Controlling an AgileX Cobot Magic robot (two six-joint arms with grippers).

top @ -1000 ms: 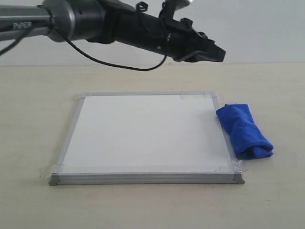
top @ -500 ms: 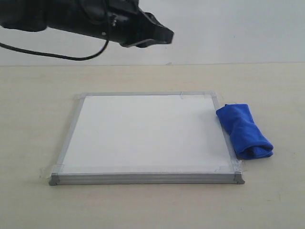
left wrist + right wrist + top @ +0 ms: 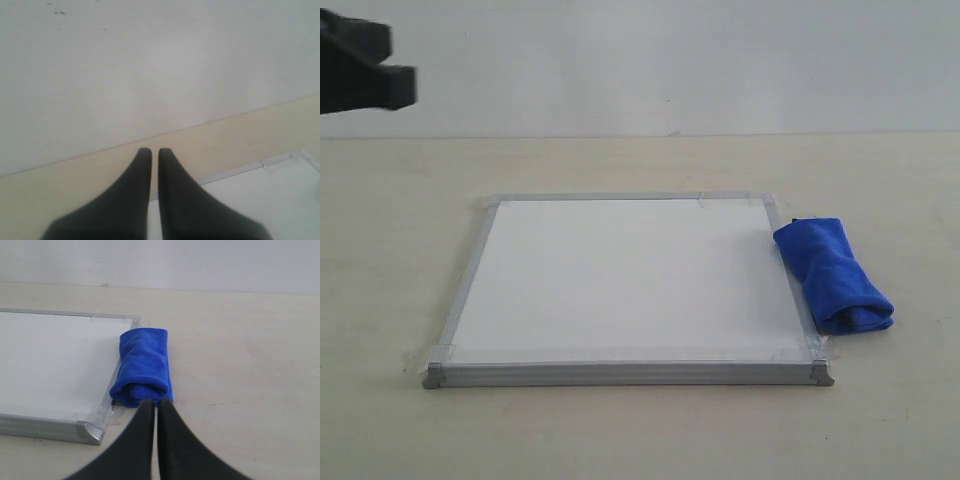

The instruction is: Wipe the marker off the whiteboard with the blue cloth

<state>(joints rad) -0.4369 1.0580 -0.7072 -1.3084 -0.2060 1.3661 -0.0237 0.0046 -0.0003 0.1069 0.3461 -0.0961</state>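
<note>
The whiteboard (image 3: 630, 275) lies flat on the table, and no red marker line shows on its white face in any view. Against its right edge rests the blue cloth (image 3: 832, 275), rolled up and untouched. My left gripper (image 3: 400, 75) hangs high at the far left of the exterior view, away from the board, its jaws shut and empty. In the left wrist view this gripper (image 3: 155, 152) points past a corner of the whiteboard (image 3: 260, 200). My right gripper (image 3: 155, 404) is shut and empty, held up above the table, well back from the blue cloth (image 3: 145, 367) beside the whiteboard (image 3: 50, 360).
The board sits on a beige tabletop (image 3: 880, 420) with a plain white wall (image 3: 720, 60) behind it. Clear tape (image 3: 430, 352) holds the board's corners down. My right arm does not show in the exterior view.
My left arm has swung from above the board's far right corner to the far left edge of the exterior view. Board and cloth have not moved.
</note>
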